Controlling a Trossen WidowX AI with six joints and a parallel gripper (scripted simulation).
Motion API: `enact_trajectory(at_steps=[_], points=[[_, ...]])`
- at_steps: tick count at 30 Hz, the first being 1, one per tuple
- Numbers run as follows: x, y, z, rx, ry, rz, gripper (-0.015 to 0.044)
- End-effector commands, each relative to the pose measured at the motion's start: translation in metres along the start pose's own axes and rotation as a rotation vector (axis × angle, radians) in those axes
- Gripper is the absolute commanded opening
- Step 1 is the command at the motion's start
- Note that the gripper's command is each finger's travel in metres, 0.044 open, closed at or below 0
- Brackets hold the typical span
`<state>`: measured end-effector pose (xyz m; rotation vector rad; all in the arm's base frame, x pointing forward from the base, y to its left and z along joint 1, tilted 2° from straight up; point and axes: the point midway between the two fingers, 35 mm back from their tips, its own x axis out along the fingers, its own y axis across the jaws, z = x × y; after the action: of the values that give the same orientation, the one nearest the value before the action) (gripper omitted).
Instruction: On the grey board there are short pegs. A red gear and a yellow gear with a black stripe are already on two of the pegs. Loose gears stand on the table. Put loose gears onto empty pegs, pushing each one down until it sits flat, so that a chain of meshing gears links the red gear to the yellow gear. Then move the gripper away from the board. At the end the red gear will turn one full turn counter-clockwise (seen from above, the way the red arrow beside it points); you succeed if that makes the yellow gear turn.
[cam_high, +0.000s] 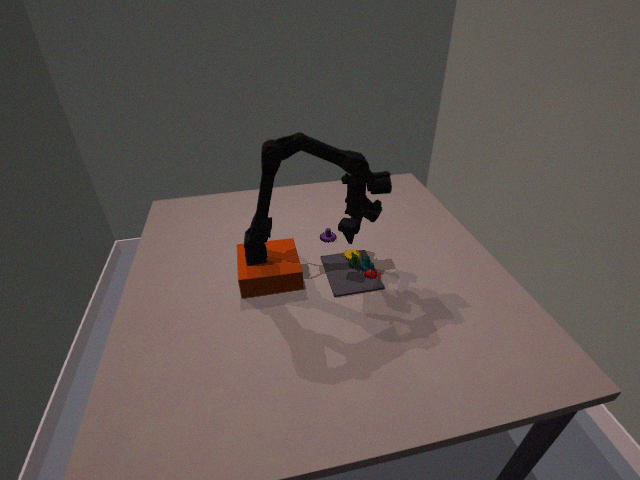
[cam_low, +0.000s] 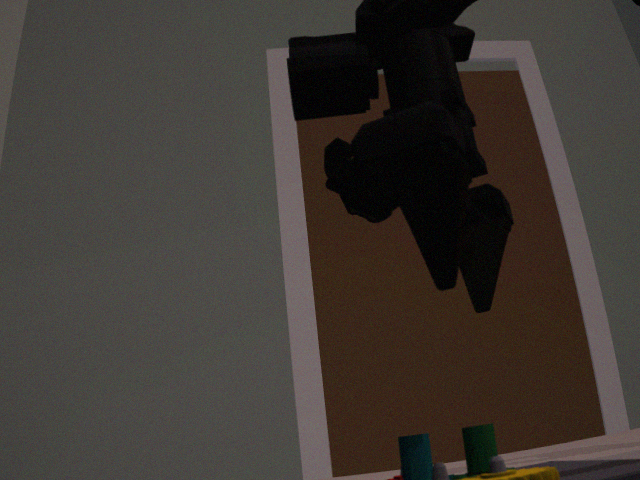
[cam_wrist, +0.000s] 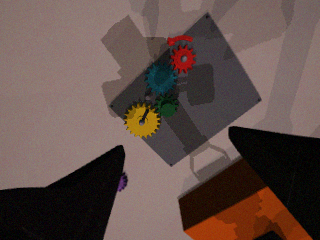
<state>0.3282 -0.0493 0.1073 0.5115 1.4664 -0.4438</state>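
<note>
Grey-green walls, pale tabletop (cam_high: 206, 361), bluish floor (cam_high: 547, 459), dim light, white-framed brown panel (cam_low: 413, 361), perhaps a door

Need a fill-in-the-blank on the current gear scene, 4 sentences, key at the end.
1. The teal gear sits between the green gear and the ____ gear.
2. The gear with a black stripe is ____.
3. The gear standing off the grey board is ____.
4. The fingers are ____, with nothing between them.

Missing words: red; yellow; purple; open
</note>
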Motion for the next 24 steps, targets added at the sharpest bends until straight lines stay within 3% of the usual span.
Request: enact_trajectory(at_steps=[1,10,18,24], points=[[-0.005,0.03,-0.019,-0.007,0.001,0.002,0.044],[-0.024,0.123,-0.126,-0.007,0.011,0.009,0.044],[-0.043,0.157,-0.239,-0.006,0.022,0.017,0.044],[-0.044,0.158,-0.248,-0.006,0.024,0.018,0.044]])
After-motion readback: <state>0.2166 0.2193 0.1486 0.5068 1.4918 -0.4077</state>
